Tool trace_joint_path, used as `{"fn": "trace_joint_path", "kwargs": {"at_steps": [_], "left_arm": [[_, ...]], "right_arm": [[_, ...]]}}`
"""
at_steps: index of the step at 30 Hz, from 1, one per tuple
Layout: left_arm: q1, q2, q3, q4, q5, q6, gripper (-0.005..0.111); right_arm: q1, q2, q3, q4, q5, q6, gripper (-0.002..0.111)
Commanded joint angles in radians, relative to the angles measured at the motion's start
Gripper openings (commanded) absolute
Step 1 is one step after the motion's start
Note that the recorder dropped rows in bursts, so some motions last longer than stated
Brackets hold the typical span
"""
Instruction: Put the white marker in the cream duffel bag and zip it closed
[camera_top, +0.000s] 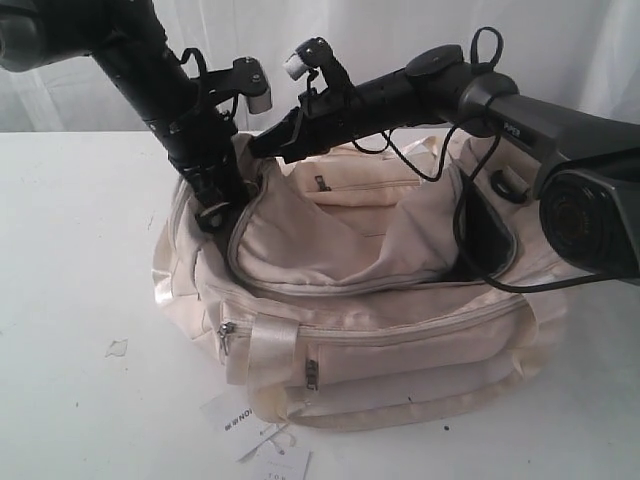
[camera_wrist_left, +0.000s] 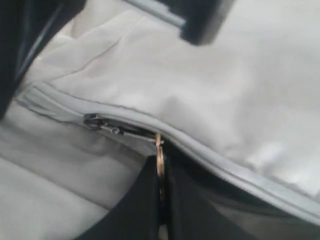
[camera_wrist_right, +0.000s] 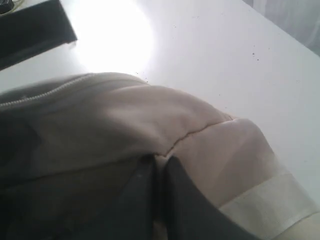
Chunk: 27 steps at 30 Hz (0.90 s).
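Note:
The cream duffel bag (camera_top: 380, 330) lies on the white table, its top flap (camera_top: 340, 240) slumped and dark lining showing at its right end. My left gripper (camera_top: 213, 210) is down at the bag's left end. In the left wrist view it (camera_wrist_left: 160, 161) is shut on the thin metal zipper pull (camera_wrist_left: 159, 150), beside the grey zipper tape (camera_wrist_left: 220, 162). My right gripper (camera_top: 262, 148) reaches across to the bag's back left edge. There it (camera_wrist_right: 160, 160) is shut on a fold of cream fabric (camera_wrist_right: 200, 130). The white marker is out of view.
White paper hang tags (camera_top: 250, 425) lie on the table in front of the bag, and a small scrap (camera_top: 117, 348) to its left. A black cable (camera_top: 470, 250) from the right arm droops over the bag's right end. A pale curtain hangs behind.

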<state>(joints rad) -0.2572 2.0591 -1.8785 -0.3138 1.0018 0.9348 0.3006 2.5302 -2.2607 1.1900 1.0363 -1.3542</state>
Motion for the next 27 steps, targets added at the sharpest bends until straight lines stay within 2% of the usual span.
{"fn": "trace_joint_path", "kwargs": {"at_steps": [1,14,27], "left_arm": [[-0.005,-0.025,0.004,-0.026,0.189,0.007,0.0],[-0.005,-0.106,0.004,-0.026,0.219,0.001,0.0],[-0.005,-0.121,0.006,-0.022,0.219,-0.157,0.0]], "right_arm": [[-0.017,-0.002,-0.006,0.021,-0.142,0.0,0.0],[-0.017,-0.002,-0.006,0.021,-0.133,0.007,0.0],[-0.017,-0.002,-0.006,0.006,-0.123,0.008,0.0]]}}
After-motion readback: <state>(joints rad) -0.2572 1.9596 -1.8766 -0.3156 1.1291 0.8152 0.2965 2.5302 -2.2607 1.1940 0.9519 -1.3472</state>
